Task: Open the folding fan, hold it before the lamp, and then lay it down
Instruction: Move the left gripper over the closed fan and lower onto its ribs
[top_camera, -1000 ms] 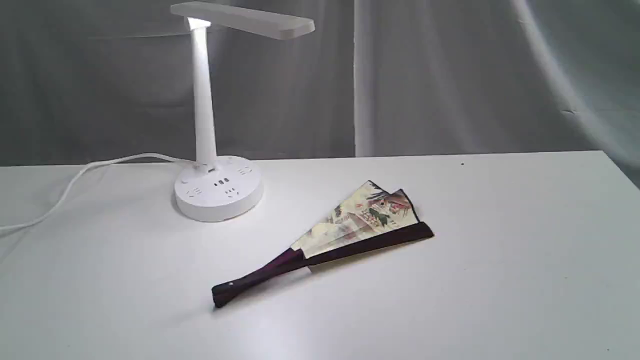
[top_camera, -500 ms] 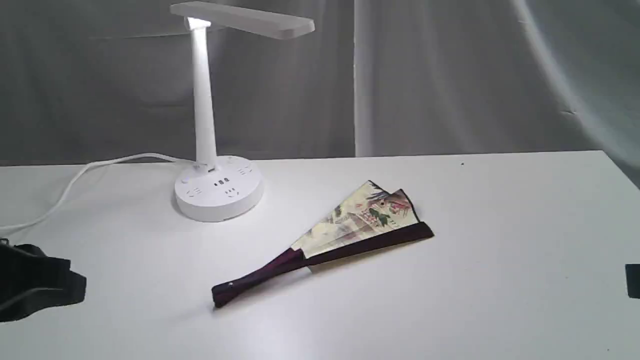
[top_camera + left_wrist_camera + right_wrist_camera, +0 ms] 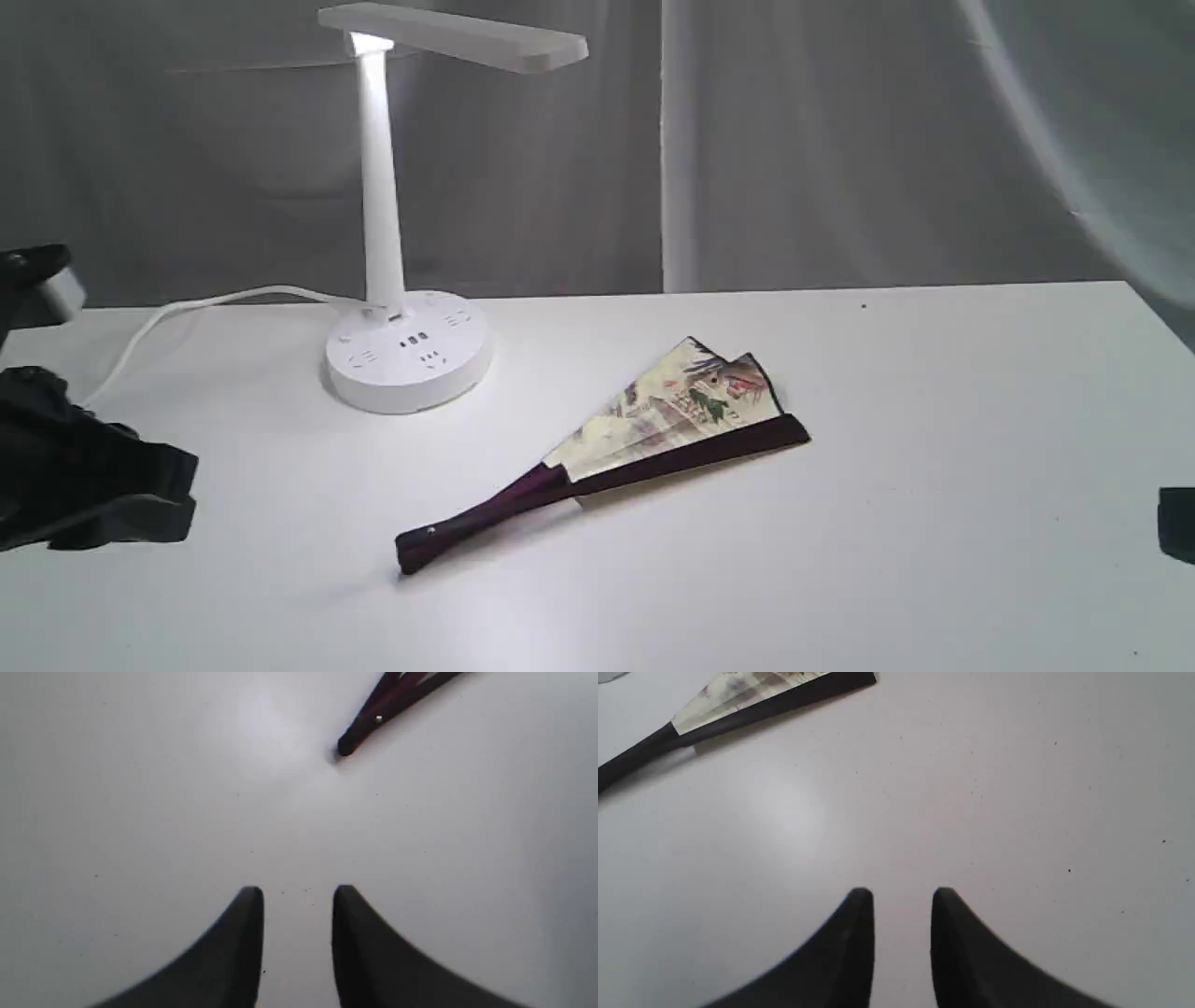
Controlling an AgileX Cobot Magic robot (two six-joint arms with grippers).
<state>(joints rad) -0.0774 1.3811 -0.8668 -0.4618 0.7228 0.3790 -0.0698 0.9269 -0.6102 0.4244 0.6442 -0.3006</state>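
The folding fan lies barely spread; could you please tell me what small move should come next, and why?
Probably ease the left gripper toward the pivot end of the folding fan: it lies untouched, and this gripper and the right gripper are open, clear of it.

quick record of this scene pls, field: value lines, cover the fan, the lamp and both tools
fan: lying on the table, only partly spread, painted side up
fan contact: touched by neither tool
lamp: upright, farther back than the fan, on the left arm's side
cord: runs from the lamp base off the left side
left tool: open, empty, over bare table, fan's handle end ahead of it
right tool: open, empty, over bare table, fan's dark guard ahead of it
task stage: fan not yet grasped
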